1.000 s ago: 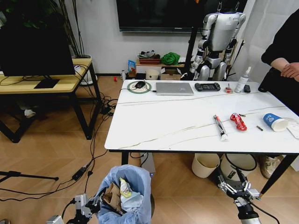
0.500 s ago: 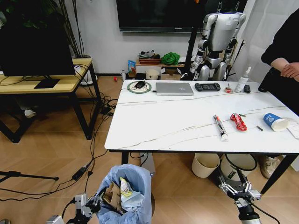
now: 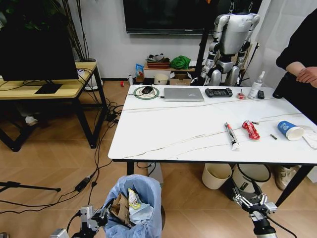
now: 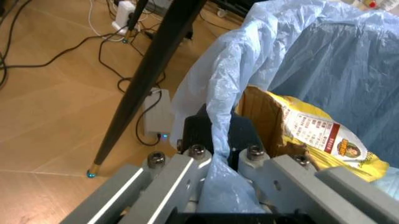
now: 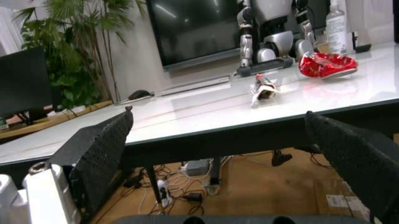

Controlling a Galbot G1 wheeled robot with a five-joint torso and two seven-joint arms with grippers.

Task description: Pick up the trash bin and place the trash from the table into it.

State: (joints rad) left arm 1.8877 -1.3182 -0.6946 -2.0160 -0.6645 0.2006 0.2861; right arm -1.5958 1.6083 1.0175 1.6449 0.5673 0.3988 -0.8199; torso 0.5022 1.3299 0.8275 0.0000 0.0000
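The left hand [image 4: 215,154], low in front of the white counter [image 3: 168,134], is clamped on the rim of the trash bin [image 3: 134,206], pinching its light-blue liner. Inside lie brown cardboard [image 4: 262,116] and a yellow wrapper [image 4: 321,137] whose print is too small to read. The right hand [image 3: 251,200] hangs below the counter's near edge with its fingers spread wide, holding nothing. On top wait a white tube [image 3: 230,135], crushed red can [image 3: 251,129] and blue paper cup [image 3: 290,130]

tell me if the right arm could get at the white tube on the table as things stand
Probably yes. The right gripper hangs open below the table edge, nearly under the white tube, which lies clear near that edge; it must first rise past the edge.
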